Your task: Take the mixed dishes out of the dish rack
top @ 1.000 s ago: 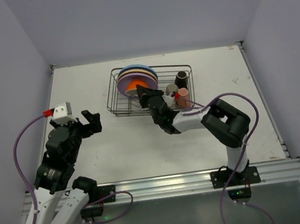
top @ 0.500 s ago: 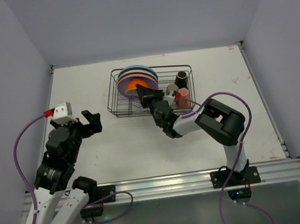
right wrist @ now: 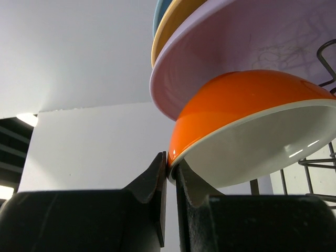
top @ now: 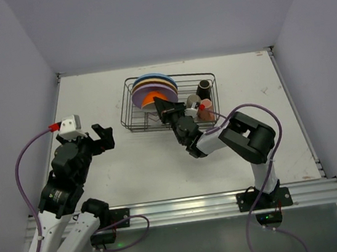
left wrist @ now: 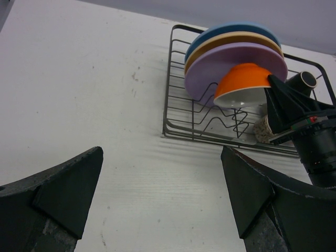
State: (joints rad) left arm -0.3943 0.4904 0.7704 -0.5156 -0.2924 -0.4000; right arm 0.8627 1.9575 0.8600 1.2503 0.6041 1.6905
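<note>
Orange outside and white inside, the small bowl (right wrist: pixel 236 105) leaned tilted against the purple plate (right wrist: pixel 252 37) in the dish rack (top: pixel 131 115), with its lower lip right between the fingertips of my right gripper (right wrist: pixel 169 167). Those jaws stood narrow, pinched on the bowl's rim, one finger against the orange wall and the other against the white inside. My left gripper (left wrist: pixel 161 152) hung over the table (left wrist: pixel 105 79), well apart from the rack, its jaws spread wide with nothing between them.
</note>
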